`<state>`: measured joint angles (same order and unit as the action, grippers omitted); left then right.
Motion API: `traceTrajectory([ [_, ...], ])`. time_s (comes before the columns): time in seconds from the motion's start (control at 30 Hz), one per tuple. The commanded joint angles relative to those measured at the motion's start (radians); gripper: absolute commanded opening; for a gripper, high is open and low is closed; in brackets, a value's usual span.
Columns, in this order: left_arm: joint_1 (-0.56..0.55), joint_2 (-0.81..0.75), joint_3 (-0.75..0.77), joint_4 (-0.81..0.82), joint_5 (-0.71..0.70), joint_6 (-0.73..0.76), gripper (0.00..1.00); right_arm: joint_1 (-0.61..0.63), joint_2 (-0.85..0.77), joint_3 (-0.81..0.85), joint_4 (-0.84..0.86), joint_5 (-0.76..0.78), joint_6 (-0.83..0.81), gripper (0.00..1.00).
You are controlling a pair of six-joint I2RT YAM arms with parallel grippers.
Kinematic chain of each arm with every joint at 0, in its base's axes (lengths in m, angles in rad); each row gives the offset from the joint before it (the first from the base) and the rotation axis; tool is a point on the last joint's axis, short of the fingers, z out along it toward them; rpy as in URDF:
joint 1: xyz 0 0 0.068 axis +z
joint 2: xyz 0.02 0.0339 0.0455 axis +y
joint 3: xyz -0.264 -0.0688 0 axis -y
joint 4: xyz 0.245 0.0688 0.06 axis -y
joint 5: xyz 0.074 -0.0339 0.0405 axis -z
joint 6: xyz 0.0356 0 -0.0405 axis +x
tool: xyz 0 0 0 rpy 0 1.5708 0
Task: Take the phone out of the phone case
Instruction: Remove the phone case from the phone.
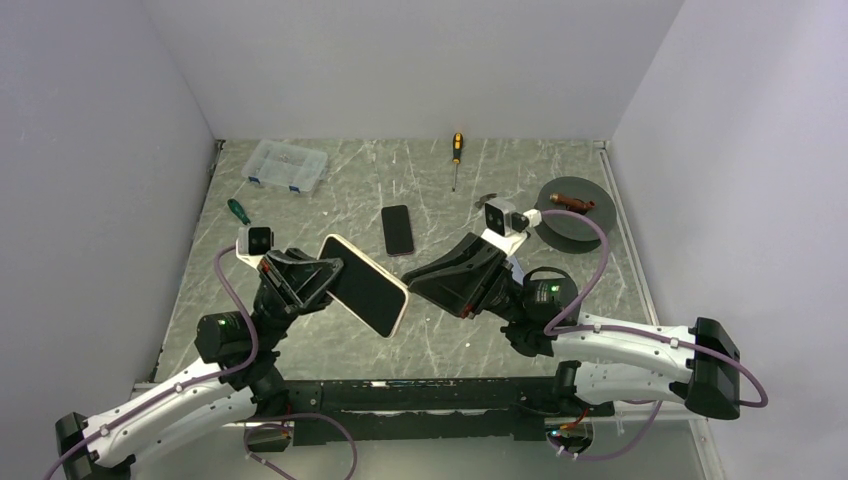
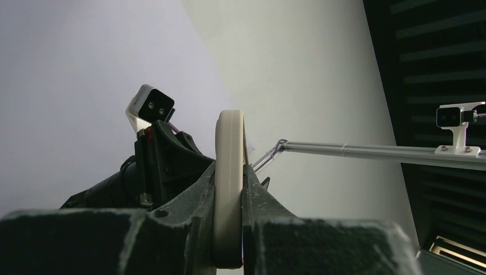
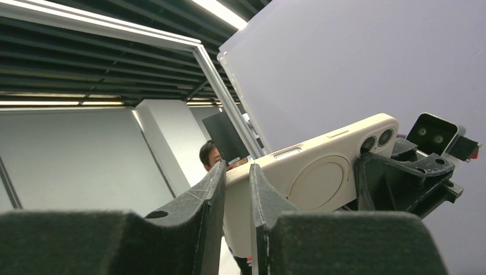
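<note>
Cream phone case [image 3: 309, 177] holding the phone [image 1: 362, 284] is pinched at opposite ends by left fingers [image 2: 189, 217] and right fingers [image 3: 195, 212].

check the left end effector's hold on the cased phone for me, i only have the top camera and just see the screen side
Observer: In the left wrist view the cream phone case stands edge-on, pinched across its thickness by the left end effector.
Operator: and the right one
Observer: The right wrist view shows the case's other end in the narrow gap between the fingers of the right end effector.
Operator: where are the lenses
Observer: On the case's back, which faces down and away from your camera. The two camera lenses sit at the end the left end effector holds.
</note>
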<state>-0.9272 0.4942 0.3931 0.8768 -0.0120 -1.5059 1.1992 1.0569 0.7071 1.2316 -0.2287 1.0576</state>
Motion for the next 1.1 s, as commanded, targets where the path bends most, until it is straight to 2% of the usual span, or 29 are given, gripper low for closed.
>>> traceTrajectory([
  [0.0,0.007,0.029,-0.024,-0.345,-0.046,0.112,0.0,0.034,-0.014,0.051,0.049,-0.14,-0.018,0.0],
  [0.17,0.007,-0.091,-0.006,-0.452,-0.11,0.149,0.0,0.034,-0.119,-0.006,-0.125,-0.08,-0.118,0.0],
  [0.27,0.009,-0.162,0.017,-0.521,-0.146,0.174,0.0,0.033,-0.208,-0.044,-0.263,-0.02,-0.187,0.07],
  [0.47,0.007,-0.256,0.101,-0.64,-0.181,0.253,0.0,0.031,-0.389,-0.089,-0.543,0.137,-0.298,0.55],
  [0.53,0.007,-0.267,0.12,-0.656,-0.185,0.279,0.0,0.032,-0.419,-0.085,-0.651,0.218,-0.302,0.64],
  [0.67,0.007,-0.268,0.138,-0.655,-0.181,0.318,0.0,0.033,-0.396,-0.035,-0.837,0.343,-0.239,0.7],
  [0.77,0.007,-0.254,0.144,-0.65,-0.174,0.331,0.0,0.033,-0.326,0.035,-0.948,0.349,-0.207,0.74],
  [0.93,0.008,-0.241,0.139,-0.64,-0.159,0.33,0.0,0.034,-0.267,0.029,-0.903,0.362,-0.156,0.77],
  [1.07,0.008,-0.254,0.133,-0.652,-0.163,0.333,0.0,0.034,-0.257,0.004,-0.85,0.382,-0.139,0.74],
])
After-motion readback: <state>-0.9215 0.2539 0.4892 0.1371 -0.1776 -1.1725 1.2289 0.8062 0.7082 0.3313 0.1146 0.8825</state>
